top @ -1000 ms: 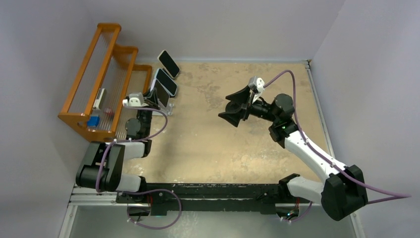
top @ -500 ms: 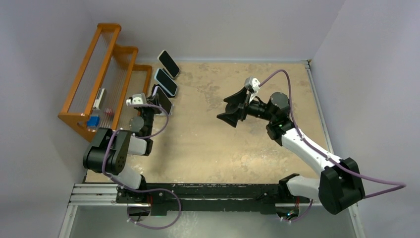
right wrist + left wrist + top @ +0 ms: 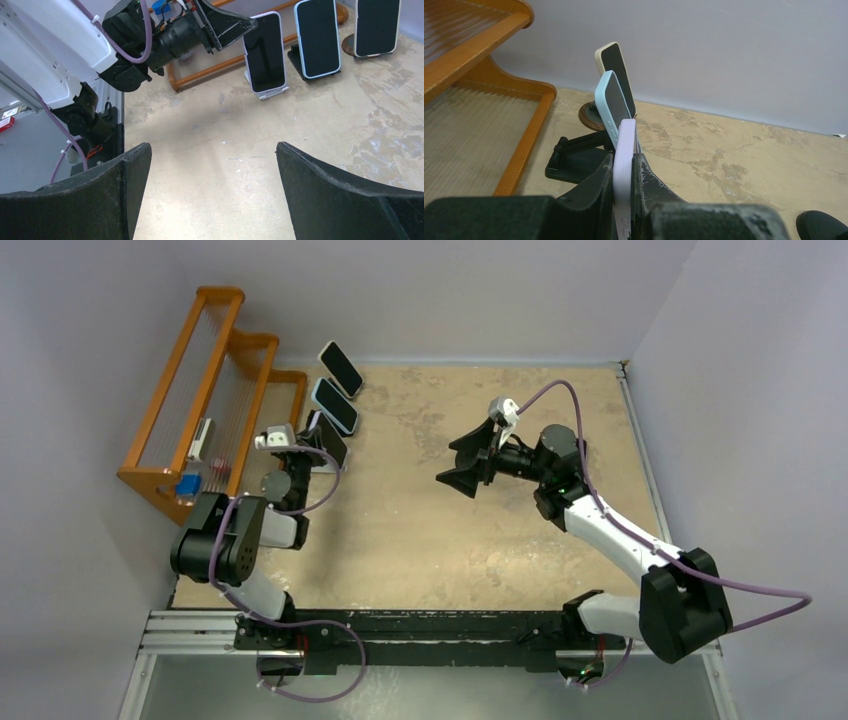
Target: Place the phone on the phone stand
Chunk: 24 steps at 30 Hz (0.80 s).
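My left gripper (image 3: 625,159) is shut on the front and back of a lavender-cased phone (image 3: 625,145), which stands upright. In the right wrist view this phone (image 3: 264,50) rests with its bottom on a small white stand (image 3: 272,92), and my left fingers (image 3: 225,25) hold its upper left edge. In the top view the phone (image 3: 330,445) sits at the near end of a row of three, with my left gripper (image 3: 310,448) beside it. My right gripper (image 3: 462,462) is open and empty over the middle of the table; its pads (image 3: 135,170) frame bare table.
A blue phone (image 3: 317,37) stands on a black stand (image 3: 574,160). A cream phone (image 3: 377,25) stands on a round brown base (image 3: 591,116) behind it. An orange wooden rack (image 3: 205,400) fills the table's far left, close beside the stands.
My left arm has shifted and the lavender phone has moved away from the blue phone towards the near end of the row. My right gripper has sunk slightly, still open.
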Available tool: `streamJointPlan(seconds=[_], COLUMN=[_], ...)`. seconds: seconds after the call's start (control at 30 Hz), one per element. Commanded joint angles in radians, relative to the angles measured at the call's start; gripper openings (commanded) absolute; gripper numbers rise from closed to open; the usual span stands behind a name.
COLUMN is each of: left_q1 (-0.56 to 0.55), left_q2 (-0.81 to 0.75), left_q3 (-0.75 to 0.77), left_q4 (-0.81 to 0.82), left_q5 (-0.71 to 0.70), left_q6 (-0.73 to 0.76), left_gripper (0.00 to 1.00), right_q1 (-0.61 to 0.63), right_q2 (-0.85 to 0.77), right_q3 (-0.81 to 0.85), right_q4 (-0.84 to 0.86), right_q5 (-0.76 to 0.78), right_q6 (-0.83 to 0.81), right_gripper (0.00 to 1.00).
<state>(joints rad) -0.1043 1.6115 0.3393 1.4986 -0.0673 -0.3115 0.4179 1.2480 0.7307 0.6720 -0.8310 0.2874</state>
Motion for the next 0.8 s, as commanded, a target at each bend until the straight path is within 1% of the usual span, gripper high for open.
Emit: streamJointPlan(seconds=[0.0, 0.3, 0.77], left_q1=[0.014, 0.012, 0.012], left_q2=[0.012, 0.044, 0.080], left_q3=[0.058, 0.043, -0.053], left_q4=[0.257, 0.257, 0.259], left_q5=[0.012, 0.000, -0.047], left_q6=[-0.017, -0.053, -0.129], left_gripper=[0.00, 0.00, 0.00], right_q1=[0.001, 0.000, 0.000], right_q2=[-0.013, -0.006, -0.006], right_q3=[0.028, 0.023, 0.019], right_q4=[0.056, 0.054, 0.054], right_q5=[-0.019, -0.019, -0.019], right_q6=[-0.009, -0.014, -0.016], right_gripper=[0.96, 0.96, 0.96])
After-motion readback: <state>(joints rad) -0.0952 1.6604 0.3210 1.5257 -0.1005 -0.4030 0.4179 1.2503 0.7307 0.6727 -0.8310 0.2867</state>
